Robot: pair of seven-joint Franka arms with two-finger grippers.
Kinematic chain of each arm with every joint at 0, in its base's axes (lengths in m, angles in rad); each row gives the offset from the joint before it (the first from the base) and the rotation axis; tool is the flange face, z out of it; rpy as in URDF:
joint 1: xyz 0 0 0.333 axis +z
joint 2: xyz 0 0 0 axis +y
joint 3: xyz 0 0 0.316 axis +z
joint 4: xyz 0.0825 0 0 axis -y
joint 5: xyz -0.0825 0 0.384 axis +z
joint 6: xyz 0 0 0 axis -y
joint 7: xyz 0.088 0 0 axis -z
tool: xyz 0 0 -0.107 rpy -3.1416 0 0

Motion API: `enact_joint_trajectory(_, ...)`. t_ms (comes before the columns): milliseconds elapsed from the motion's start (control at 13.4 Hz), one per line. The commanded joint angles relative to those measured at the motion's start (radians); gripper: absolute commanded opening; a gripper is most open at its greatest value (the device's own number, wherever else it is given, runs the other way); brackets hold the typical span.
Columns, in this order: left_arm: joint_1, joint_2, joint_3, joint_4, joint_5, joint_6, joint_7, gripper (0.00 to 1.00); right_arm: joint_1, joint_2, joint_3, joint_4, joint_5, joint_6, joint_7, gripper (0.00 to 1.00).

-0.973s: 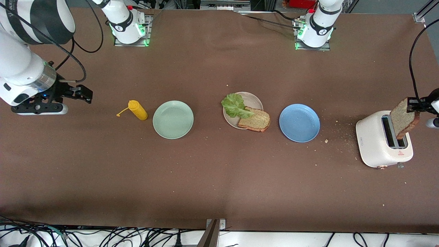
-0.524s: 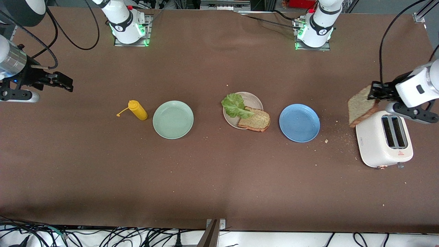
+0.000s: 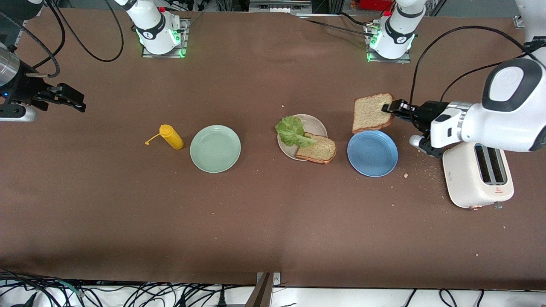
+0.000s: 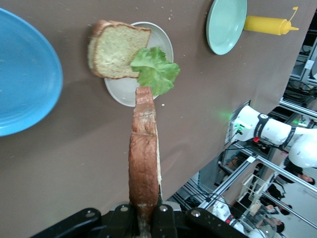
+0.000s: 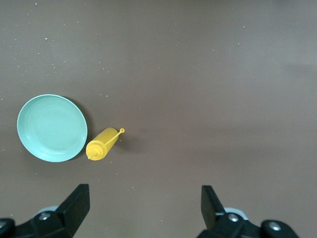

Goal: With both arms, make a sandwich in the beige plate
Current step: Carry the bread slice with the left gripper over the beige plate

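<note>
Two bread slices: one flat on beige plate (image 3: 313,124) beside lettuce (image 3: 291,130), one pinched by left gripper (image 3: 389,106) over blue plate (image 3: 372,153), edge-on in left wrist view; right gripper (image 5: 143,204) spread, waiting at table's 9 o'clock end.

1. The left claw (image 3: 390,106) holds a bread slice (image 3: 371,112) over the table, just beside the empty plate (image 3: 372,153).
2. Toward the right arm's end, another slice (image 3: 318,149) and a lettuce leaf (image 3: 291,131) lie on the middle plate (image 3: 316,124).
</note>
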Motion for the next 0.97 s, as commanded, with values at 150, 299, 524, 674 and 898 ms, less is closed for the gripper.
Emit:
enact_joint_trajectory(150,-0.166,0.086,-0.006,-0.119,-0.042,0.396,0.051,0.00,0.037,0.005,-0.021,0.038,0.016,-0.020,-0.015,1.00)
enact_joint_trajectory(299,-0.225,0.107,-0.005,-0.148,-0.042,0.492,0.053,0.00,0.036,0.016,-0.021,0.039,0.019,-0.021,-0.012,1.00)
enact_joint_trajectory(524,-0.263,0.098,-0.055,-0.298,-0.045,0.743,0.054,0.00,0.039,0.027,-0.013,0.038,0.016,-0.021,-0.003,1.00)
enact_joint_trajectory(674,-0.266,0.097,-0.080,-0.364,-0.045,0.840,0.071,0.00,0.045,0.036,-0.012,0.036,0.016,-0.021,0.000,1.00)
enact_joint_trajectory(898,-0.254,0.103,-0.092,-0.393,-0.045,0.877,0.187,0.13,0.056,0.039,-0.012,0.036,0.024,-0.008,0.002,1.00)
